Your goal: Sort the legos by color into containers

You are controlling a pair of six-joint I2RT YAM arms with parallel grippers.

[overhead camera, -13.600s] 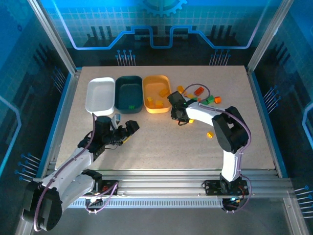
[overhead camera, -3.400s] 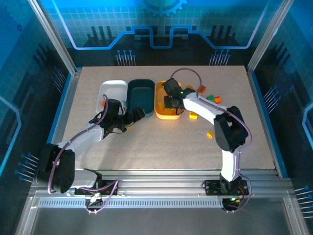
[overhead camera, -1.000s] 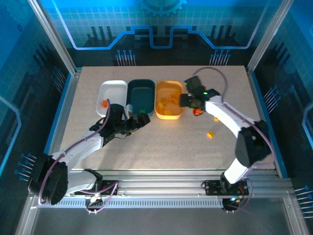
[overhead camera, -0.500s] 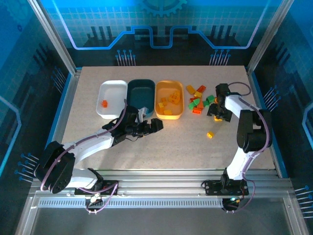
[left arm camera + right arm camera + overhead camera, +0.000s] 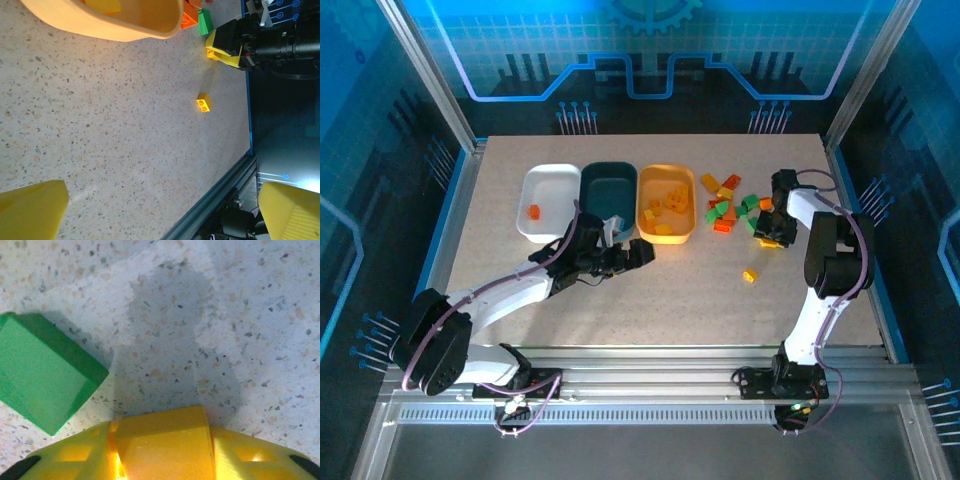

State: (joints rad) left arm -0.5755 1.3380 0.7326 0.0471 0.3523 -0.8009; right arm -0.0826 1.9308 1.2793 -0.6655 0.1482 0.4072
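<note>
Right tool (image 5: 766,236) down low, jaws tight on yellow lego (image 5: 160,440)

A white tub (image 5: 555,195), a teal tub (image 5: 608,190), an orange tub (image 5: 667,170) and scattered bricks (image 5: 725,207) are being carried by the speckled table (image 5: 670,300).

Containers (image 5: 608,192) (three abreast) left of legos (image 5: 724,207)

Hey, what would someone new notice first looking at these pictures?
A white tub, teal tub and orange tub stand in a row toward the back, the orange one holding yellow bricks. Right of them lies a loose pile of bricks, where the right claw grips a yellow brick beside a green brick.
</note>
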